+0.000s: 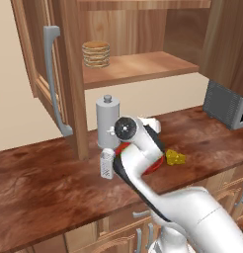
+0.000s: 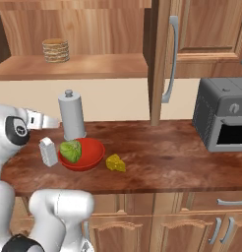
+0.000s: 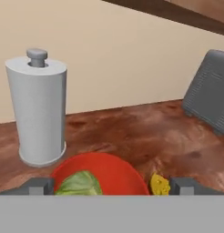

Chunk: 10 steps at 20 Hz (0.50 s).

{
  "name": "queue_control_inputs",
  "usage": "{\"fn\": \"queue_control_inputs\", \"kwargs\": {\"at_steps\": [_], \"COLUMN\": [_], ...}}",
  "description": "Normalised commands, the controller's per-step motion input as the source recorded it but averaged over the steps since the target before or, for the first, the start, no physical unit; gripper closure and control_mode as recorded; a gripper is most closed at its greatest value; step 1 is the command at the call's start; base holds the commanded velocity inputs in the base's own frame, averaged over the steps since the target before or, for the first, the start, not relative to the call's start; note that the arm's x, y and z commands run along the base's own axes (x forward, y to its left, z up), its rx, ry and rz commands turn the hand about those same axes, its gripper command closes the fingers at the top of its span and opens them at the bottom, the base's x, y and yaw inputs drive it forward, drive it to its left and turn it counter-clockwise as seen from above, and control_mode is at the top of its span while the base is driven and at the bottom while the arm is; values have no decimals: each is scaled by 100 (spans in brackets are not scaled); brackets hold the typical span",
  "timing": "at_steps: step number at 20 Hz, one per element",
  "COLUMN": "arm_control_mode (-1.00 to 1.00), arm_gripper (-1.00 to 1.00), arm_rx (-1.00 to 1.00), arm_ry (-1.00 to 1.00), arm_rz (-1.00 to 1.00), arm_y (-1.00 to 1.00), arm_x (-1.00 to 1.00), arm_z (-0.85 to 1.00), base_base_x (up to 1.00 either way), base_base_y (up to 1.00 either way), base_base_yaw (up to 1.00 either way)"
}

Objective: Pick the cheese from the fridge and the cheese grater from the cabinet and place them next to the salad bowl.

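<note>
Brown wooden counter (image 2: pixel 157 162) under an open cabinet (image 2: pixel 93 66), grey oven (image 2: pixel 222 120) at the far end. Landmark: salad bowl (image 2: pixel 88 156), red, holding 1 lettuce head (image 2: pixel 70 150). Cheese grater (image 2: pixel 48 151) stands upright just beside the bowl on the side away from the oven; cheese (image 2: pixel 115 163) lies just beside the bowl on the oven side. Grey cylinder with knob (image 2: pixel 72 116) stands behind the bowl, near the wall. Both task items appear placed, so the task looks essentially complete. Handling judgement: cheese wedge is light, somewhat soft, sloped faces could slip, so best pinched across its 2 flat sides; grater is light, stiff, hollow, best taken across its narrow upper body near the handle. Gripper (image 3: pixel 113 185) hangs above the bowl, jaws spread fully wide, 2 fingertips (image 3: pixel 38 185) flanking the bowl in hand view, holding nothing and touching nothing.
</note>
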Motion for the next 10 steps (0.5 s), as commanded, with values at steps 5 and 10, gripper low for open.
{"fn": "queue_control_inputs", "kwargs": {"at_steps": [5, 10], "arm_control_mode": [-100, -100], "arm_gripper": [-100, -100], "arm_rx": [0, 0], "arm_ry": [9, 5], "arm_rz": [35, 33], "arm_y": [-99, -71], "arm_x": [0, -6], "arm_z": [37, 46], "base_base_x": [0, 0], "base_base_y": [0, 0], "base_base_yaw": [0, 0]}}
